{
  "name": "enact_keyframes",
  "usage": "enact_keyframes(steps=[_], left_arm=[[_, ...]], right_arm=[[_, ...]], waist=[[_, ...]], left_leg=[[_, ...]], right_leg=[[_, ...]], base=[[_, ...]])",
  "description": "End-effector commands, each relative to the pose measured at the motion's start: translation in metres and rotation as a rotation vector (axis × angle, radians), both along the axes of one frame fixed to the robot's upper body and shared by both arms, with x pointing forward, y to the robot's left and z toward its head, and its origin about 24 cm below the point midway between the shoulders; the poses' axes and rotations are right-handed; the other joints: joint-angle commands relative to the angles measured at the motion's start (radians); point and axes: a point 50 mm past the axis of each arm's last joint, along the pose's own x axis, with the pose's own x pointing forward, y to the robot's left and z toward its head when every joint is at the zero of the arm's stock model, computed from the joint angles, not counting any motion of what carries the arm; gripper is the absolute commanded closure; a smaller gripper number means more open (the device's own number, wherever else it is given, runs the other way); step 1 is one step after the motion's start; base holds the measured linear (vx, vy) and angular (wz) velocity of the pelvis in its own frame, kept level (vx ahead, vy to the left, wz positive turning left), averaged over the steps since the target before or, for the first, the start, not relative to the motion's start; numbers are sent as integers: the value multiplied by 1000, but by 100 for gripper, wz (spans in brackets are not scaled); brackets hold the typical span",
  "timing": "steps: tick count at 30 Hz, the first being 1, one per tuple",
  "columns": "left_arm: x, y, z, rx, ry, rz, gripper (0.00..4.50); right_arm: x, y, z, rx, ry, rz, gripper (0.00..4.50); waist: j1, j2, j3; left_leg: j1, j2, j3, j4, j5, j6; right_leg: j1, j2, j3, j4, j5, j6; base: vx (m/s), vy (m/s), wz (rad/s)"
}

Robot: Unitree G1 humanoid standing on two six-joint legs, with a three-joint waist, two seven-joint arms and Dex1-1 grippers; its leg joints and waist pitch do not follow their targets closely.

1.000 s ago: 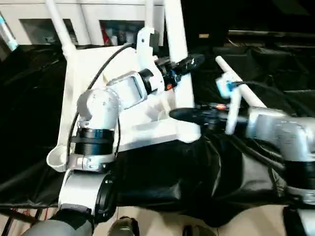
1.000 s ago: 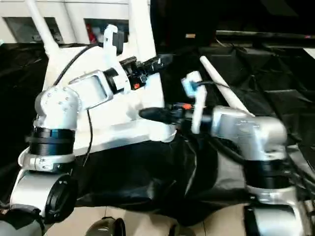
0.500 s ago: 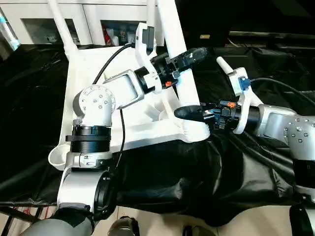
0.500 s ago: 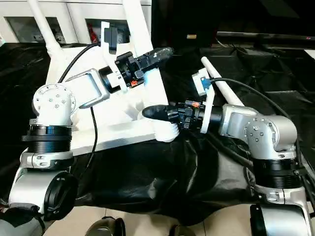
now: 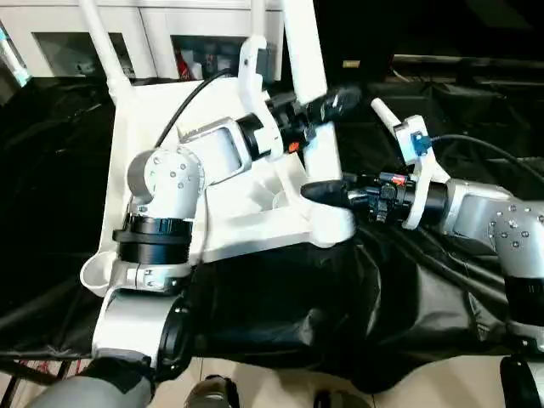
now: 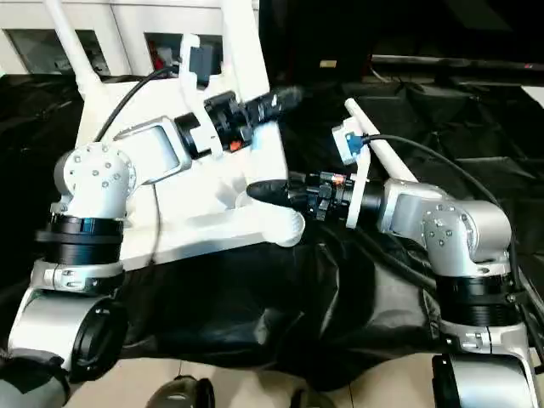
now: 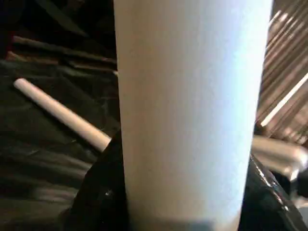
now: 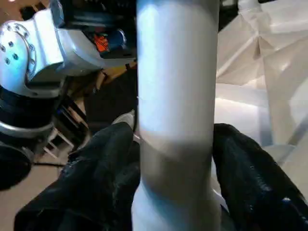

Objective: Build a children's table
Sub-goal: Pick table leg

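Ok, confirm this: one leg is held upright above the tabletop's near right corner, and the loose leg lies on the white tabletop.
One thing is wrong: the loose leg lies on the black cloth beside the tabletop, as the right eye view shows. The upright leg is indeed held above that corner.

A smooth, slightly glossy white plastic table top (image 5: 127, 170) and its matt white tapered tube leg (image 7: 192, 115) rest on a crinkled, shiny black plastic sheet (image 5: 280, 314). The robot's brushed silver metal forearms (image 5: 212, 153) end in black, faintly glossy fingers (image 8: 101, 168).
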Motion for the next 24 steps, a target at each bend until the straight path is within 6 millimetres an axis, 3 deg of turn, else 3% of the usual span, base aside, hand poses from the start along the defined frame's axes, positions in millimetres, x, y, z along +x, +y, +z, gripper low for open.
enact_keyframes(steps=[1, 14, 24], left_arm=[[-1, 1, -2, 42, -21, 12, 264], [-12, -13, 0, 38, -6, -149, 264], [-15, -15, 2, 24, -6, -186, 264]], right_arm=[[0, 2, 9, -18, -43, 27, 122], [6, 4, 4, -142, 3, 63, 122], [6, 5, -5, -177, 24, 63, 122]], waist=[[2, -22, -109], [3, -32, -119], [5, -33, -121]], left_leg=[[44, 44, -32, -71, -215, -37], [44, 46, -31, -70, -227, -52], [44, 46, -33, -70, -236, -52]], right_leg=[[41, -51, 26, -82, -406, -124], [42, -50, 26, -74, -342, -159], [44, -50, 26, -75, -343, -151]], base=[[0, 0, 0], [0, 0, 0], [0, 0, 0]])
